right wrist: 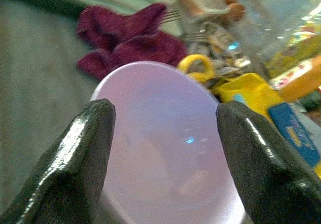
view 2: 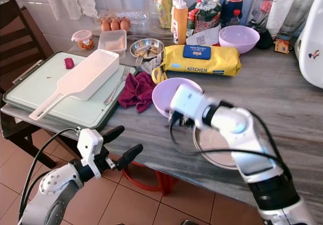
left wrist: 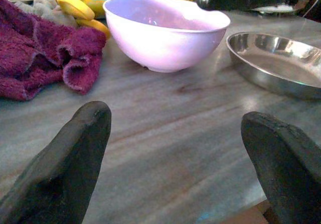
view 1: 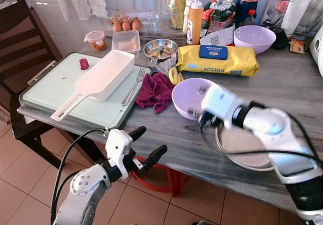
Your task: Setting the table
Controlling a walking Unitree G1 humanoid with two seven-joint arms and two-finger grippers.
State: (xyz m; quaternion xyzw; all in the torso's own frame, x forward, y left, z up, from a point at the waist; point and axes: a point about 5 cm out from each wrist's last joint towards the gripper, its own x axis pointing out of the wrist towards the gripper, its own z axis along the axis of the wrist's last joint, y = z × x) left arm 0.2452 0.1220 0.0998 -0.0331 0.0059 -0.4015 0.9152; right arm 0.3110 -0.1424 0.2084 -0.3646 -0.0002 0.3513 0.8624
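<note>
Lilac bowl (view 1: 187, 96) sits on the grey table (view 1: 292, 89), between the maroon cloth (view 1: 155, 91) and steel plate (view 1: 245, 147). The right gripper (right wrist: 163, 153) hovers over it, fingers spread wide, holding nothing. The left gripper (view 1: 146, 145) waits just above the table's front edge, also spread and empty.

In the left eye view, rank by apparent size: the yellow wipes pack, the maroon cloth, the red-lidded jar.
1. Yellow wipes pack, clearly the largest.
2. Maroon cloth.
3. Red-lidded jar, smallest, though it sits farther back, which shrinks it somewhat.
</note>
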